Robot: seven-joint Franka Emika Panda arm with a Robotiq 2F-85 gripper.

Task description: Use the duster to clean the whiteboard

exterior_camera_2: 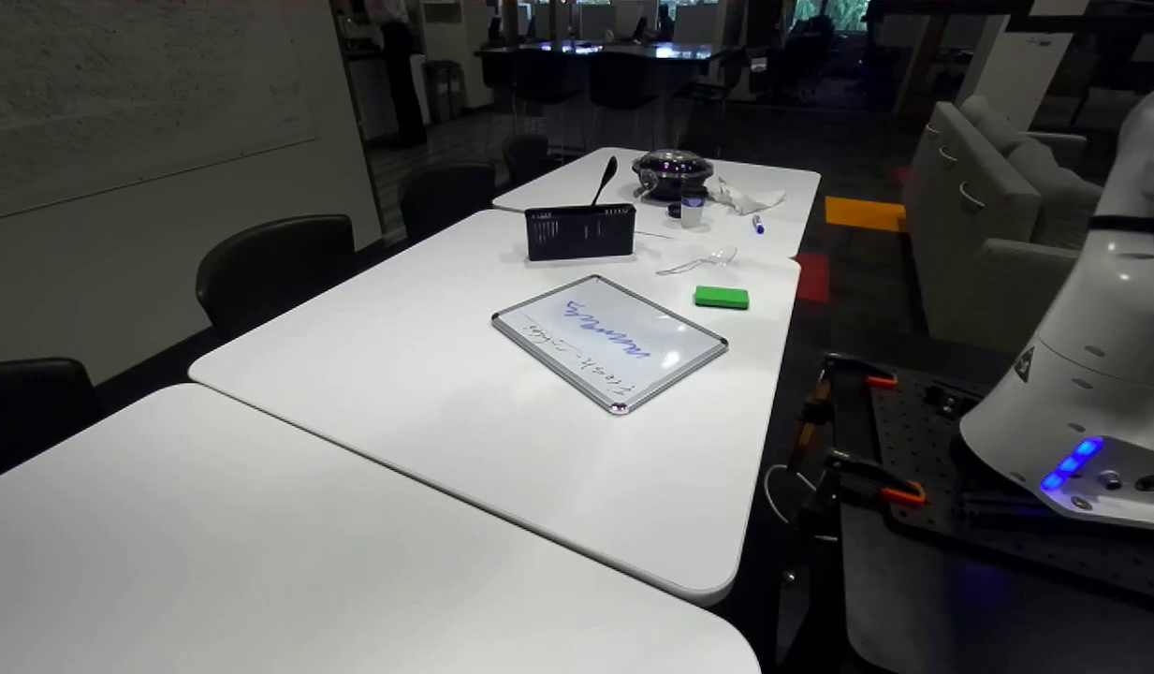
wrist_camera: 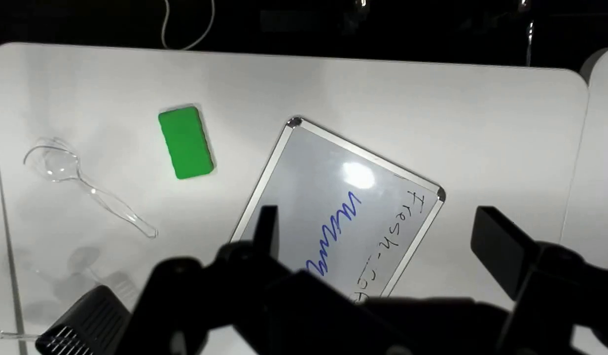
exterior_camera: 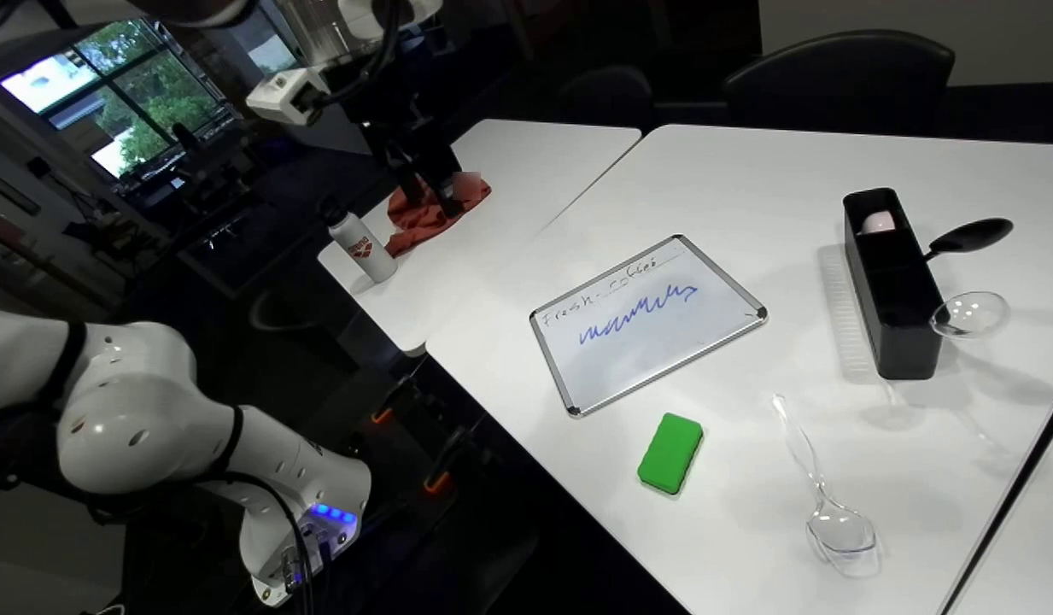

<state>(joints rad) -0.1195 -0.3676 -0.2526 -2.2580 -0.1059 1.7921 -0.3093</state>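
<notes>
Jaws parted, pointing down, above table (wrist_camera: pixel 491 138)

In an exterior view I get a bright window (exterior_camera: pixel 125 96), green foliage (exterior_camera: pixel 167 101) behind its panes, set in a dim room. An exterior view gives me black chairs (exterior_camera_2: pixel 277 271) along the white tabletop (exterior_camera_2: pixel 399 356), a grey wall (exterior_camera_2: pixel 146 253) past them, and, across the dark floor (exterior_camera_2: pixel 862 281) with its orange patch (exterior_camera_2: pixel 865 213) and red patch (exterior_camera_2: pixel 813 278), a cushioned grey sofa (exterior_camera_2: pixel 970 234).
</notes>
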